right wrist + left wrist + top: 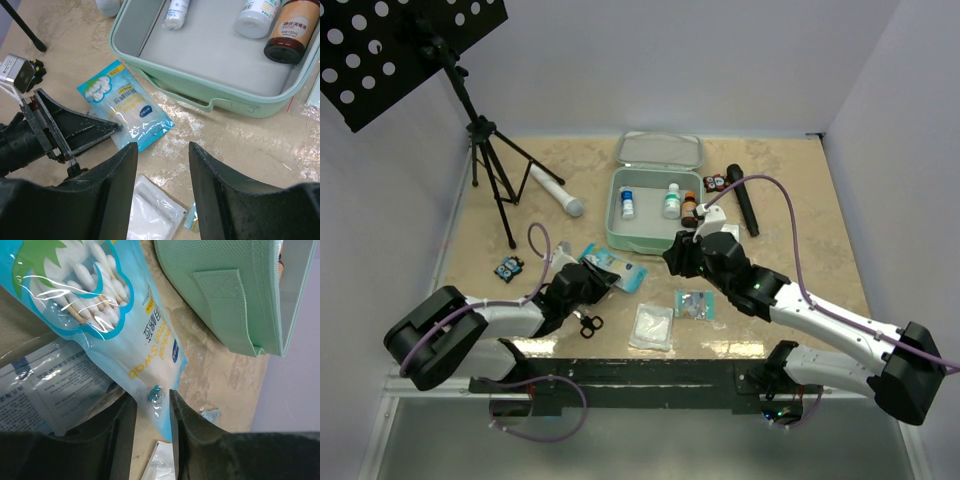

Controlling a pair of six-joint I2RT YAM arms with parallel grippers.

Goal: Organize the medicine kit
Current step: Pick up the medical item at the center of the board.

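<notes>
The mint-green medicine kit [650, 230] lies open in the upper middle of the overhead view, its lid [658, 150] folded back behind it. A white bottle [176, 11], a second white bottle [257, 15] and a brown bottle [287, 37] sit inside near its far side. Just in front of the kit's left front corner lies a cotton swab packet [125, 340], partly over a printed sachet [55, 390]. The left gripper [152, 396] has its jaws narrow on either side of that packet's lower corner; whether they actually pinch it cannot be told. The right gripper [162, 146] hangs over the tan surface [240, 145] just before the kit's front wall, jaws apart and empty. A clear gauze packet [155, 210] lies at the bottom of that wrist view, and scissors [588, 322] lie in the lower left-centre of the overhead view.
</notes>
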